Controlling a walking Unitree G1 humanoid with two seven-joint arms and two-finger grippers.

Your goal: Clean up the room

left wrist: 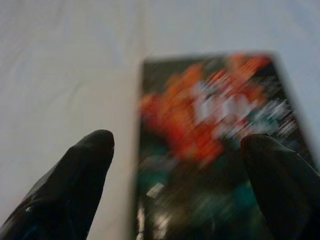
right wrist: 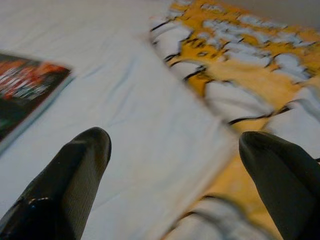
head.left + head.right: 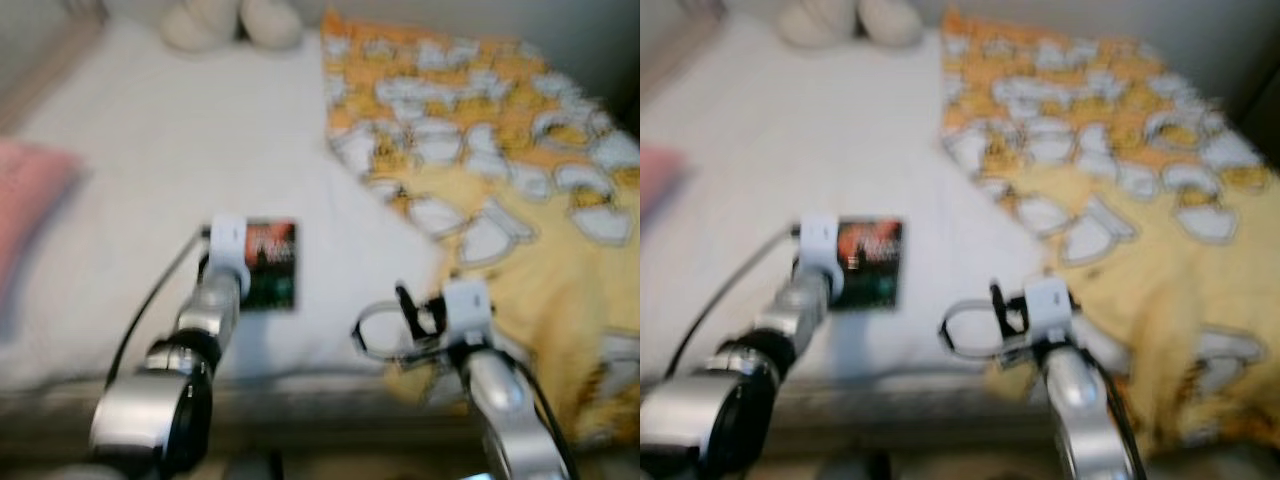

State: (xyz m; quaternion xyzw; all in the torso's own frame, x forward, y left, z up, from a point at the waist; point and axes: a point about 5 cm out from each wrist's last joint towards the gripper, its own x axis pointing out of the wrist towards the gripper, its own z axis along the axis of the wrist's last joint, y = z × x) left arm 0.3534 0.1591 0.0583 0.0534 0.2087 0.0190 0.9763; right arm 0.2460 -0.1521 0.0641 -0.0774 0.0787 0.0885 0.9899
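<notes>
A bed with a white sheet [image 3: 150,150] takes up most of the head views, which are blurred. A yellow-and-orange blanket [image 3: 520,170] with a white printed pattern covers the bed from about 1 o'clock round to 4 o'clock. A pink pillow [image 3: 25,200] sits at 9 o'clock on the sheet, and a pale plush toy [image 3: 230,22] lies at 12 o'clock at the far end.

A book [image 3: 270,262] with a dark cover and an orange-red picture lies flat on the white sheet, just below the middle of the scene at about 7 o'clock, near the bed's front edge. The left arm reaches forward over that edge, its wrist directly in front of the book. In the left wrist view the left gripper [image 1: 177,145] hovers right above the book [image 1: 215,150], fingers spread wide; one fingertip is over the bare sheet beside the cover, the other over the cover's far side. It grasps nothing.

The right arm is raised at 5 o'clock, over the blanket's near edge. The right gripper [image 2: 175,142] is likewise spread wide and empty, above the boundary of sheet and blanket, with the book [image 2: 25,90] well off to one side.
</notes>
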